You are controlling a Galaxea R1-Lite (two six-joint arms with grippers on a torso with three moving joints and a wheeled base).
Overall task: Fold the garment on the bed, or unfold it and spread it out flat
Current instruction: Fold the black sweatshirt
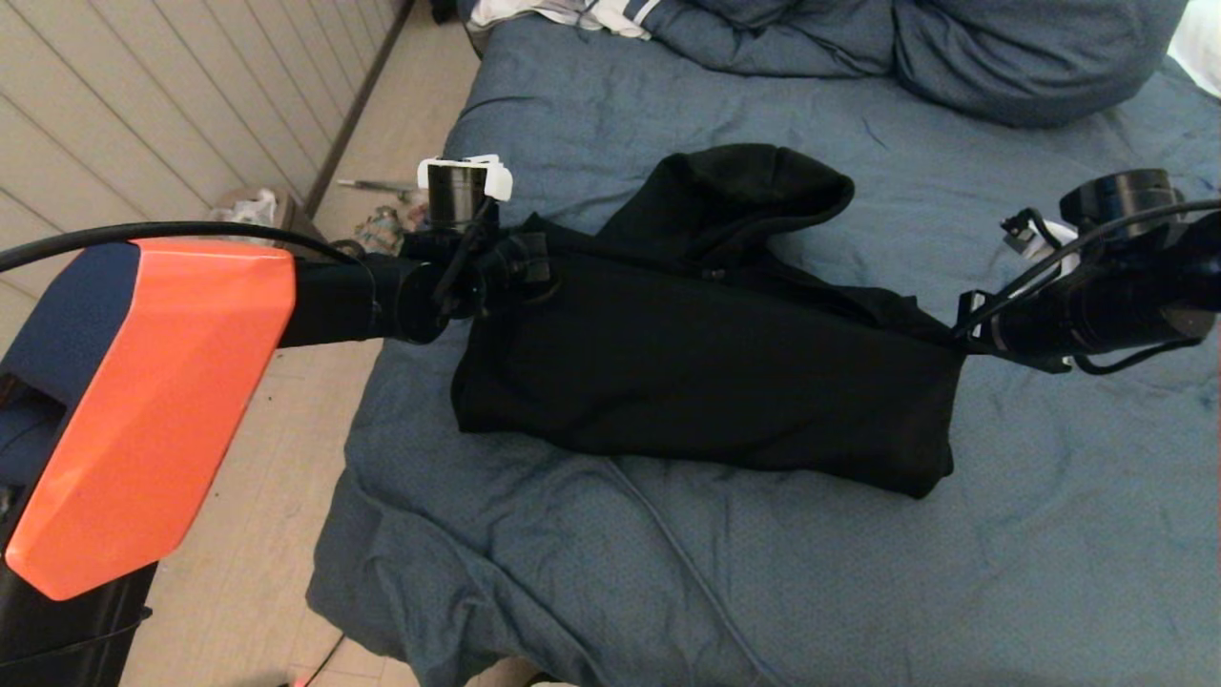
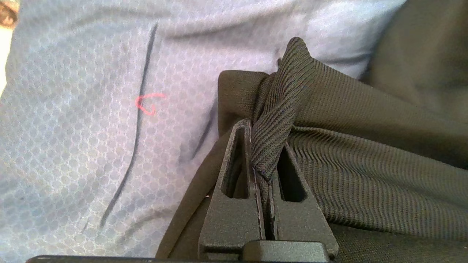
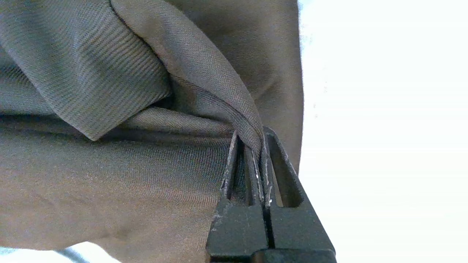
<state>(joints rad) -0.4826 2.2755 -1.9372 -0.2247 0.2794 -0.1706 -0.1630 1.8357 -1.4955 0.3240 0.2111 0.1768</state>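
The black hooded garment (image 1: 706,372) hangs stretched between both arms over the blue bed (image 1: 763,592), its hood (image 1: 754,196) resting on the duvet behind. My left gripper (image 1: 534,262) is shut on the garment's left corner. In the left wrist view a ribbed band (image 2: 281,106) is pinched between the fingers of that gripper (image 2: 264,142). My right gripper (image 1: 959,334) is shut on the right corner. A seamed fold (image 3: 219,98) runs into the jaws of the right gripper (image 3: 252,142). The lower edge of the garment sags onto the bed.
Blue pillows (image 1: 1030,52) and a white striped cloth (image 1: 572,14) lie at the head of the bed. The bed's left edge drops to a wooden floor (image 1: 286,448) with small clutter (image 1: 382,224) by the wall. A crease crosses the duvet below the garment.
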